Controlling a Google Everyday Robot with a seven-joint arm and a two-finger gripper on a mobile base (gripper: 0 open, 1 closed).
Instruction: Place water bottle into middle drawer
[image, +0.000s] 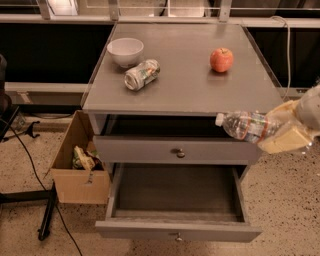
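Gripper (279, 129) at 3 o'clock, clamped on the horizontal water bottle (244, 125). Middle drawer (175, 192) stands open at 6 o'clock.

Speckled floor (285, 205) is spreading under the grey desk (185, 95) (dark panels (50, 55) behind); a cardboard box (75, 182) is sitting left; the gripper (281, 133) is hanging right, clasping the water bottle (244, 125).

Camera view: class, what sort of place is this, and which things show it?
Probably a robot test lab, not a home: a lone grey cabinet on speckled floor, a cardboard box of scraps beside it, and a gripper at right holding a water bottle.
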